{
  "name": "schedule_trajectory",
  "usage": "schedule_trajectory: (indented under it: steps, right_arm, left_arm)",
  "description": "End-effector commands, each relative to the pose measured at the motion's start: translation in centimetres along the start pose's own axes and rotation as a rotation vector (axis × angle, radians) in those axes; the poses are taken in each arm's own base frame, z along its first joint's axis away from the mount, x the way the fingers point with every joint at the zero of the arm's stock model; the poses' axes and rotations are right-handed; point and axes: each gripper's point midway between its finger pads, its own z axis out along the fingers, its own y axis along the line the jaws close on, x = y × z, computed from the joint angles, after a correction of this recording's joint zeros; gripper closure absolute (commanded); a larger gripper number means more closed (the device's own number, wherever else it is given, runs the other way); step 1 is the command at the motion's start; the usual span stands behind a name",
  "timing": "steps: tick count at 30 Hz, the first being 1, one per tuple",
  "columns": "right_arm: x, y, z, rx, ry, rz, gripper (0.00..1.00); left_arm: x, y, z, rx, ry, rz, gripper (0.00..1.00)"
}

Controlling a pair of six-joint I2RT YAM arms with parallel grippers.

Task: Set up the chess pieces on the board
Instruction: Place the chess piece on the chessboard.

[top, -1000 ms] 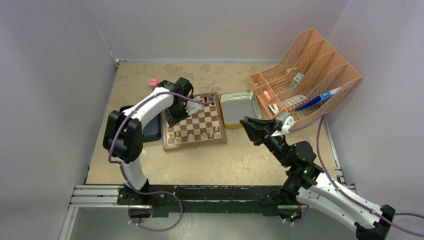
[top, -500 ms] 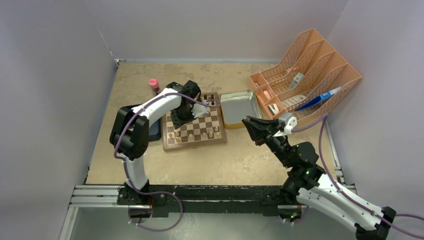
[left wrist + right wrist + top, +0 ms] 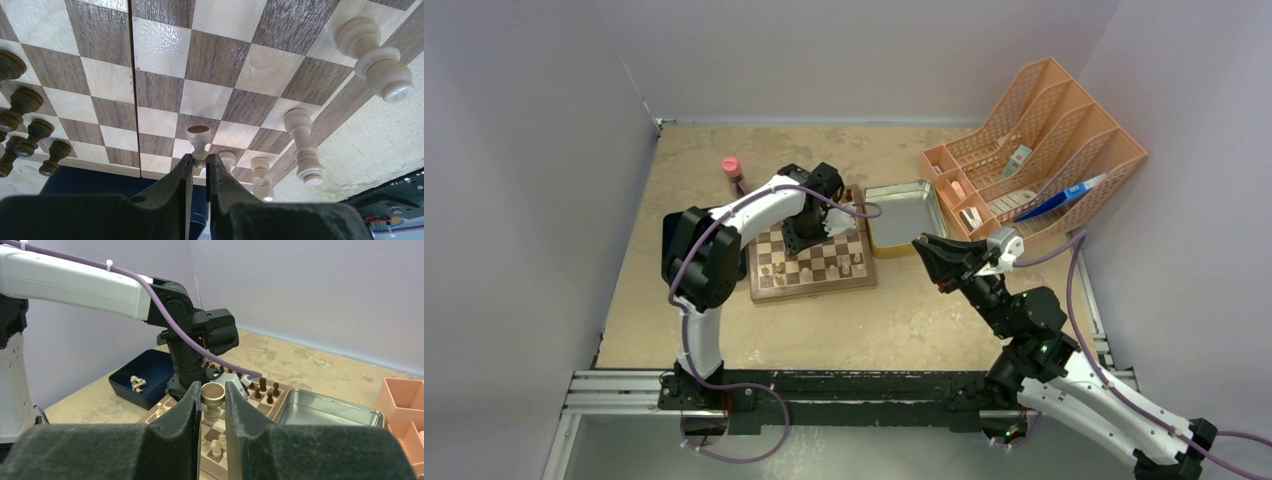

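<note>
The left gripper (image 3: 200, 161) hangs over the square wooden chessboard with dark and light checks (image 3: 215, 55), its fingers pinching a small pale tan pawn (image 3: 198, 141) above the squares near one edge. More pale tan pieces (image 3: 300, 145) stand just beside it along that edge, and dark brown pieces (image 3: 20, 107) cluster at another edge. The right gripper (image 3: 213, 396) is raised off the board's right side, clamped on a pale tan piece with a flat round top (image 3: 213, 401). A rectangular metal tin (image 3: 904, 215) lies just beside the board's right edge. A dark blue flat tray (image 3: 155, 367) on the board's left holds a few loose pale pieces (image 3: 136, 383).
</note>
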Motion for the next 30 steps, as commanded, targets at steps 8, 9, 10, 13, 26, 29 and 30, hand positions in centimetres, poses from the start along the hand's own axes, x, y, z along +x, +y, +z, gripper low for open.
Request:
schedule_trajectory:
  steps: [8,9,10,13,26,29,30]
  right_arm:
    - [-3.4,0.1,-0.2,0.008,-0.086,0.012,0.88]
    - [-3.3,0.1,-0.2,0.008,-0.086,0.013,0.88]
    - [-3.3,0.1,-0.2,0.007,-0.087,0.012,0.88]
    - [-3.4,0.2,-0.1,0.002,-0.087,0.011,0.88]
    - [-3.1,0.4,0.3,-0.006,-0.082,0.017,0.88]
    - [-3.0,0.5,0.4,-0.011,-0.077,0.017,0.88]
    - [-3.0,0.5,0.5,-0.009,-0.075,0.016,0.88]
  left_arm:
    - [-0.6,-0.1,-0.8,-0.013,0.003,0.001,0.87]
    - [-0.5,-0.2,-0.9,-0.012,0.005,0.002,0.86]
    - [-0.6,-0.3,-1.0,-0.013,0.003,0.006,0.86]
    - [-0.8,-0.4,-1.3,-0.020,-0.002,0.012,0.83]
    - [-1.7,0.2,-2.3,-0.061,-0.063,0.030,0.73]
    - [-2.9,0.2,-3.5,-0.071,-0.150,0.028,0.73]
    - [-3.6,0.3,-4.0,-0.078,-0.194,0.028,0.73]
